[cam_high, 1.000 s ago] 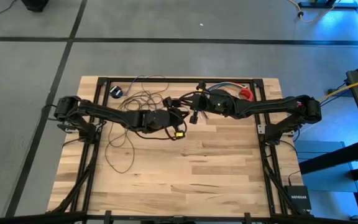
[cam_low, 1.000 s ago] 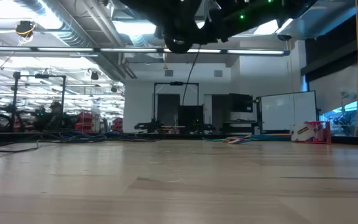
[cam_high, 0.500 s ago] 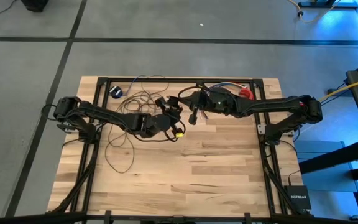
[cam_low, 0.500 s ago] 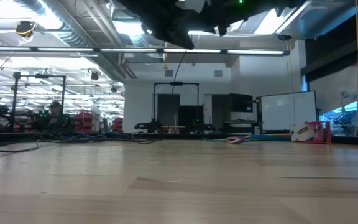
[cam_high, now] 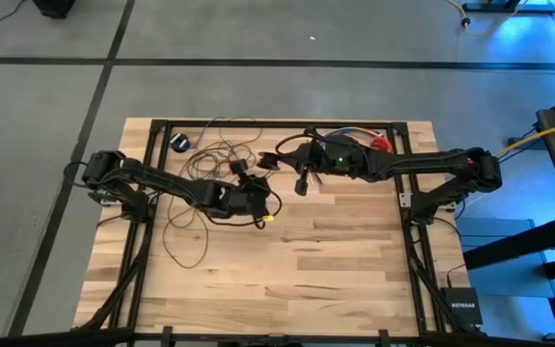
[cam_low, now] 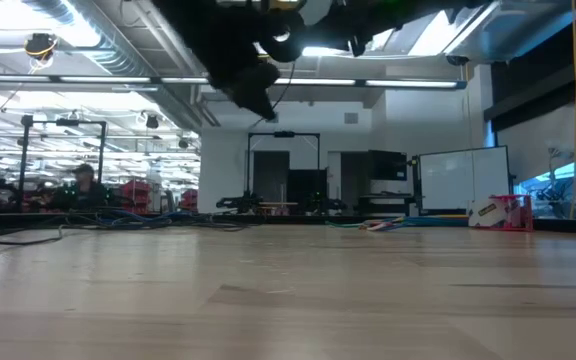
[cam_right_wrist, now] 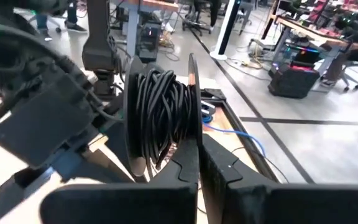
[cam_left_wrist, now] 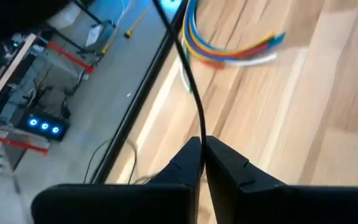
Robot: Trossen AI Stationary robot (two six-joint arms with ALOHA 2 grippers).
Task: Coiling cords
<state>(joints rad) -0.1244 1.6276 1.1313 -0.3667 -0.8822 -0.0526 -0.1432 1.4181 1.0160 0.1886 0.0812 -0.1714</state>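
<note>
The cord is a thin dark wire. Part of it lies in loose loops (cam_high: 210, 159) on the table's far left, by a small round puck (cam_high: 181, 142). Another part is wound on a black spool (cam_right_wrist: 163, 115). My right gripper (cam_right_wrist: 199, 152) is shut on the spool and holds it above the table's far middle (cam_high: 280, 154). My left gripper (cam_left_wrist: 202, 144) is shut on a strand of the cord, just left of the spool (cam_high: 247, 175) and well above the table (cam_low: 248, 85). My left gripper pinches a single strand of the cord (cam_left_wrist: 201, 127) between its two fingertips. The fingers slant down toward the table's far right. The strand runs on taut from the fingertips, clear of the table. My right gripper pinches the rim of one spool flange (cam_right_wrist: 192, 134) between its two fingers, coming nearly level from the table's right. The spool is lifted clear, its flanges on edge.
A short bundle of multicoloured wires (cam_left_wrist: 229, 50) and a red object (cam_high: 382, 146) lie at the far right. A loop of the cord (cam_high: 186, 241) trails toward the near left. The near half of the table is bare wood (cam_high: 335, 260).
My left gripper has gone toward the table's left edge and down, away from the spool. It has tipped and rolled on the way and stayed shut on the strand. My right gripper has kept its place with the spool and rolled slightly.
</note>
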